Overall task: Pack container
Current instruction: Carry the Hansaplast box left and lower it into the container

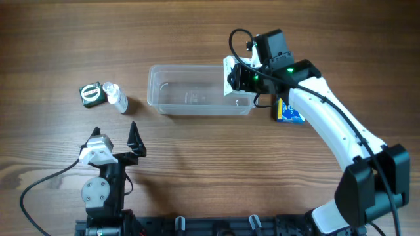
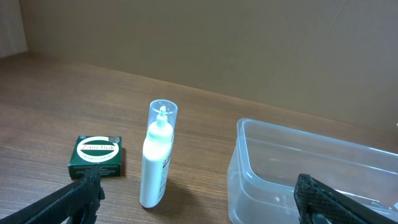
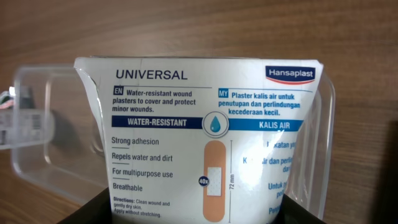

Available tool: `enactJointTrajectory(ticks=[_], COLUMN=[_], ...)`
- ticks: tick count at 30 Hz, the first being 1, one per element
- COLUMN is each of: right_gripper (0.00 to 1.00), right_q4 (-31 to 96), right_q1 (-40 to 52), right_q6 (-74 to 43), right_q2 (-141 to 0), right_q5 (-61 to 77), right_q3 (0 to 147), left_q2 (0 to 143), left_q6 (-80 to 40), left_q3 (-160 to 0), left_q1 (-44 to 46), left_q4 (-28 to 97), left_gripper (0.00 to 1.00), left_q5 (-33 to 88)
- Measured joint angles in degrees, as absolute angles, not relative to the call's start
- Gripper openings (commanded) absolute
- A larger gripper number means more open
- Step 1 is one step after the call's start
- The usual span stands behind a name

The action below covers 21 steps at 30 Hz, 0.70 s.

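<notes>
The clear plastic container (image 1: 197,98) lies in the middle of the table, with nothing inside that I can see. My right gripper (image 1: 237,77) is shut on a white Hansaplast plaster box (image 3: 205,137) and holds it over the container's right end (image 3: 43,162). A white bottle with a clear cap (image 1: 117,98) stands to the container's left, with a small green box (image 1: 91,94) beside it. In the left wrist view the bottle (image 2: 157,155), the green box (image 2: 96,157) and the container's left end (image 2: 273,168) show ahead. My left gripper (image 1: 115,139) is open and empty, near the front edge.
A blue-and-yellow carton (image 1: 289,111) lies right of the container, partly under the right arm. The tabletop is brown wood.
</notes>
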<state>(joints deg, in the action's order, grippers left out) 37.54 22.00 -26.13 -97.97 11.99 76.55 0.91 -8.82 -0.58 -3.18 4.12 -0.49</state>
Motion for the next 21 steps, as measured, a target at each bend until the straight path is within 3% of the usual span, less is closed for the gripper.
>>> enactJointTrajectory(ticks=[10, 21], right_gripper=[0.60, 0.74], right_q4=[38.2, 37.7], right_q1=[22.0, 22.0], right_q6=[-26.4, -26.9], right_q2=[-100.9, -103.9], right_q5=[11.4, 11.2], right_q3=[76.6, 76.6], left_q2=[0.9, 0.9], left_q6=[-8.8, -8.8], left_q3=[-0.6, -0.6], left_q1=[-3.2, -3.2], left_q4=[4.1, 4.1], left_gripper=[1.00, 1.00], left_q5=[-0.5, -0.5])
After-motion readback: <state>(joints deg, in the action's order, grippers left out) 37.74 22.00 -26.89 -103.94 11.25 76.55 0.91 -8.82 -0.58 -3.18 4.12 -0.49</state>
